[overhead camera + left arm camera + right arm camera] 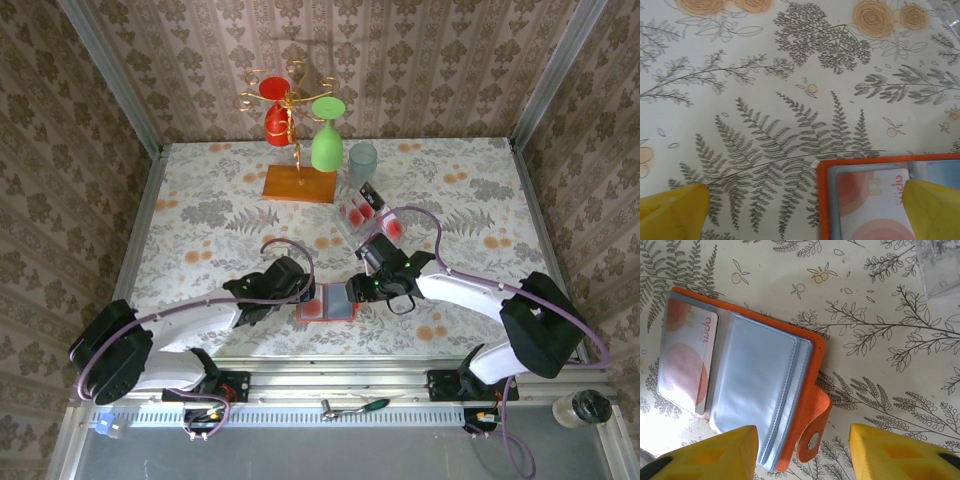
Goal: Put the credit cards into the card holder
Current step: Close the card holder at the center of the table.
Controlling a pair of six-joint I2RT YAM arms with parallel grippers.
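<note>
1 card holder (327,303) between left hand (802,210) and right hand (805,447), both spread, empty.

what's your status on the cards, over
both tools open, left tool and right tool at the card holder. holder open, one card sleeved. more cards farther back.

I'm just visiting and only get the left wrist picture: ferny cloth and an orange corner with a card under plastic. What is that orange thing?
Observer: A card holder, lying open; the right wrist view shows its silvery sleeves and a snap tab.
Operator: Any cards left outside it?
Observer: Yes, the top view shows credit cards farther back, right of a glass rack.
Operator: Where's the other arm?
Observer: The right gripper hovers over the holder's tab side, jaws open and empty.
</note>
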